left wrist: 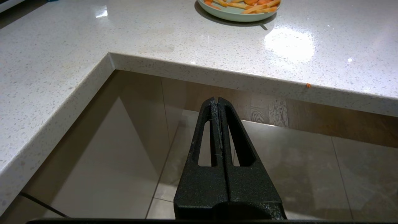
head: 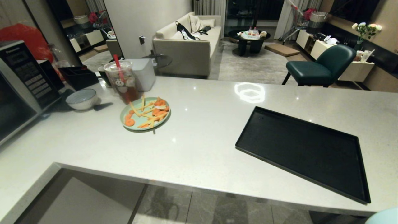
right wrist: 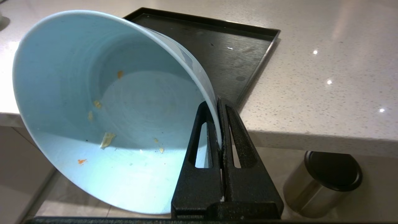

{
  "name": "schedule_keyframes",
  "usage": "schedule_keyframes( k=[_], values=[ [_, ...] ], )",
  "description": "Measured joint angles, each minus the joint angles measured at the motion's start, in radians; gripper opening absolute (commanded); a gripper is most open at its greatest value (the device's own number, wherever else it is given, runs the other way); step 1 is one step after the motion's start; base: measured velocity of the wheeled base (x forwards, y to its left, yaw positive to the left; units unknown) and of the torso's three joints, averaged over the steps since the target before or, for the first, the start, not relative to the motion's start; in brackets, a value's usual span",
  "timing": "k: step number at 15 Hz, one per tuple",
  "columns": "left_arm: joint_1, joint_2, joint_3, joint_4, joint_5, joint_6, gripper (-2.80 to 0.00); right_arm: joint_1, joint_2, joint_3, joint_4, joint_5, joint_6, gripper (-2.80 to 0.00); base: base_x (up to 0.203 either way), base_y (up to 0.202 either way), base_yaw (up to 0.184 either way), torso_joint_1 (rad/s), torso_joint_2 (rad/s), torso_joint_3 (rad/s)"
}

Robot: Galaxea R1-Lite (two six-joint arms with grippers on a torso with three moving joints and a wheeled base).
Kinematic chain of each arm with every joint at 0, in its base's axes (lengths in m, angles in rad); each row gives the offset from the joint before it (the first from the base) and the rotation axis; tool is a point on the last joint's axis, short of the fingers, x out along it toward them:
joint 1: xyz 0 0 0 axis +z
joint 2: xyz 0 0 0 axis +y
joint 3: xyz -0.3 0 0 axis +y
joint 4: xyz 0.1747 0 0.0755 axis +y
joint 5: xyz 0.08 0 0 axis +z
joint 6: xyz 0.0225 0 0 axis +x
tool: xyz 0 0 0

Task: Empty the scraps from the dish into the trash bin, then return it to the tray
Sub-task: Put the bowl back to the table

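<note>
Right gripper (right wrist: 219,124) pinches the light-blue bowl (right wrist: 102,109) by its rim, held just past the counter edge near the black tray (right wrist: 245,53). Only crumbs inside. Rigid, glazed, likely slippery and chippable; thin rim pinch invites pivoting. Left gripper (left wrist: 217,102) pressed together, empty.

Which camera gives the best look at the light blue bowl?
The right wrist view: the light blue bowl fills it, tilted, pinched at its rim by the right gripper, only crumbs inside. The head view catches just a sliver at its bottom corner. The left wrist view shows none.
</note>
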Motion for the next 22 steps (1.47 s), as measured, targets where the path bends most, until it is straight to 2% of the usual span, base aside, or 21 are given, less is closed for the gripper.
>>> schedule_keyframes(
  k=[7, 11, 15, 18, 20, 22],
  values=[
    [0.001, 0.0, 0.0, 0.0, 0.0, 0.0, -2.8, 0.001, 0.0, -0.008, 0.0, 0.006, -0.015, -2.8, 0.0, 0.0, 0.0, 0.0, 0.0, 0.0],
    [0.0, 0.0, 0.0, 0.0, 0.0, 0.0, -2.8, 0.002, 0.089, -0.162, 0.041, 0.023, -0.012, -2.8, 0.0, 0.0, 0.0, 0.0, 0.0, 0.0],
    [0.0, 0.0, 0.0, 0.0, 0.0, 0.0, -2.8, 0.004, 0.373, -0.387, 0.043, 0.03, 0.04, -2.8, 0.0, 0.0, 0.0, 0.0, 0.0, 0.0],
    [0.0, 0.0, 0.0, 0.0, 0.0, 0.0, -2.8, 0.008, 0.669, -0.573, 0.038, 0.037, 0.119, -2.8, 0.0, 0.0, 0.0, 0.0, 0.0, 0.0],
    [0.0, 0.0, 0.0, 0.0, 0.0, 0.0, -2.8, 0.028, 0.88, -0.686, 0.028, 0.039, 0.196, -2.8, 0.0, 0.0, 0.0, 0.0, 0.0, 0.0],
    [0.0, 0.0, 0.0, 0.0, 0.0, 0.0, -2.8, 0.065, 1.085, -0.778, 0.035, 0.038, 0.312, -2.8, 0.0, 0.0, 0.0, 0.0, 0.0, 0.0]
  ],
)
